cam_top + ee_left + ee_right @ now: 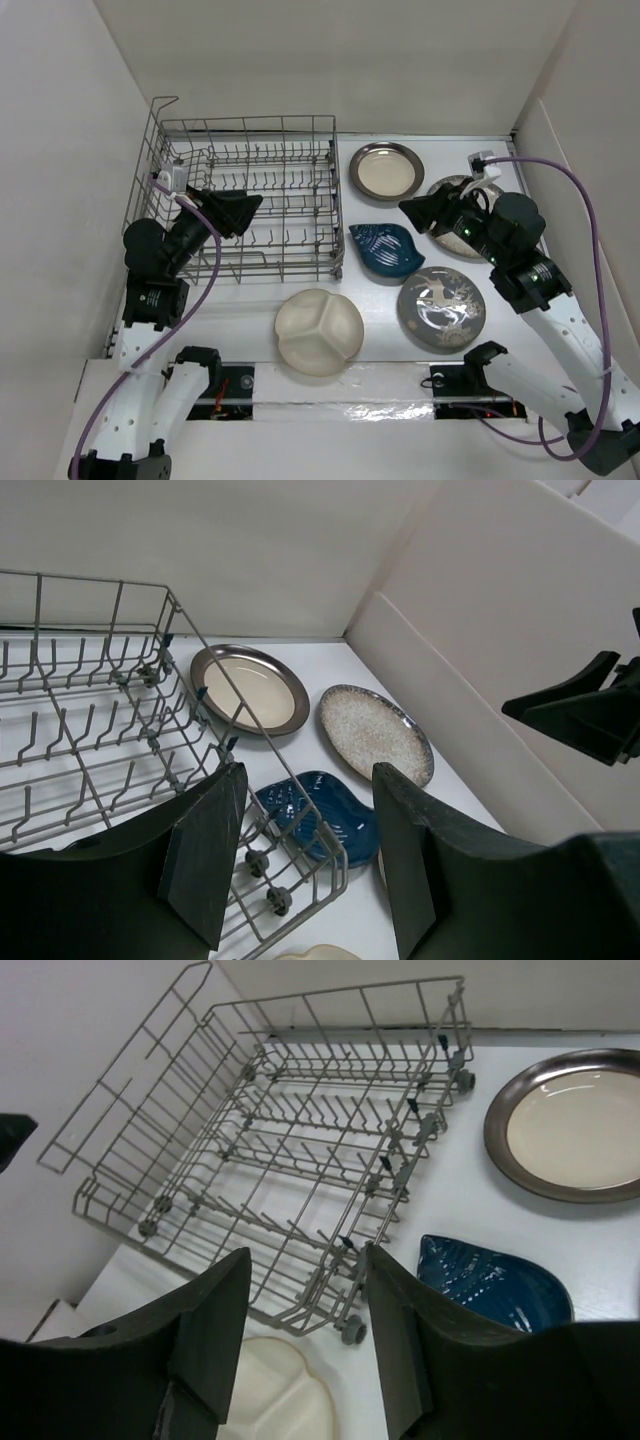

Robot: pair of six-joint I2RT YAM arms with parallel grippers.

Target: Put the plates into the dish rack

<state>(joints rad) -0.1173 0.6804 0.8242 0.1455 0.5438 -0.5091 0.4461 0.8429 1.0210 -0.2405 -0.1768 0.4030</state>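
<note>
Left gripper (245,210): half-open, empty, dish rack (250,119) beneath it. Right gripper (410,212): half-open, empty, blue leaf dish (385,250) far below its tips, probably positioned so you pick it first. Rack unloaded.

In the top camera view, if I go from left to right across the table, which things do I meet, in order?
dish rack → cream divided plate → blue leaf dish → grey patterned plate
</note>
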